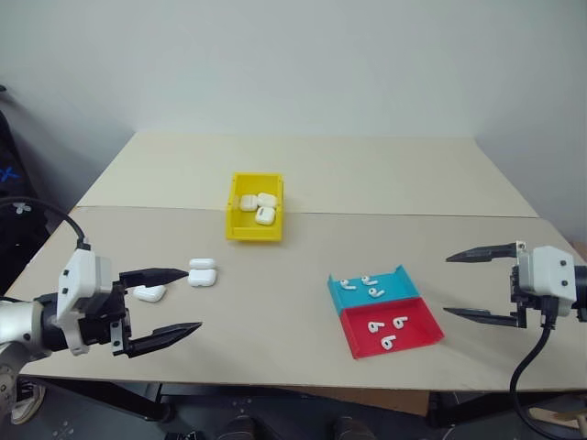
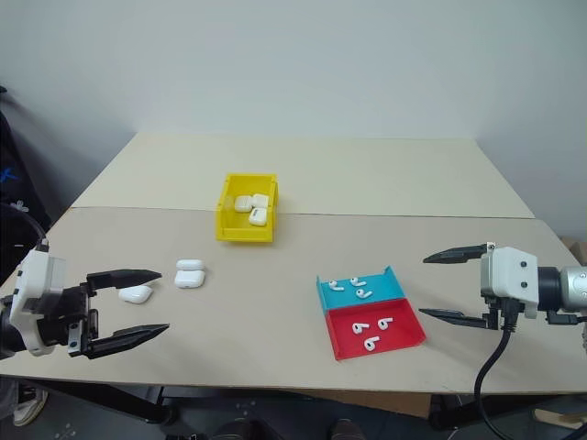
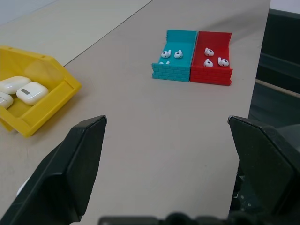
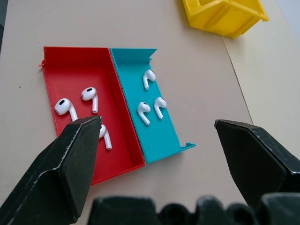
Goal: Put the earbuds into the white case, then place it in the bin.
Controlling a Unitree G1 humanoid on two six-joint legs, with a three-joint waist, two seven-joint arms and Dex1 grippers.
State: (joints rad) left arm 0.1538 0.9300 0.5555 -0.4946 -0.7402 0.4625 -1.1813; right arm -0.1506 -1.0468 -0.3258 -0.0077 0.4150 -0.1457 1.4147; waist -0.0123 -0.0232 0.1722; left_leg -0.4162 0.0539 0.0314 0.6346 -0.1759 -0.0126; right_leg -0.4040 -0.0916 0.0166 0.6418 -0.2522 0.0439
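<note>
Three cases (image 1: 258,207) already lie in the bin (image 1: 255,229) at upper centre; two cases (image 1: 202,272) wait on the worktop (image 1: 275,312) at left. Six earbuds (image 1: 376,323) sit in the tray (image 1: 404,286), lower right. Our left gripper (image 1: 171,302) and right gripper (image 1: 465,285) gape empty; we have two rounds left.

a plain pale wall (image 1: 303,64) runs behind two beige tables (image 1: 303,170) pushed together — the seam between them (image 1: 367,214) crosses the whole width. dark table legs and grey floor (image 1: 275,417) show under the near edge. at far left, dark equipment (image 1: 11,183) stands against the wall — light is even.
</note>
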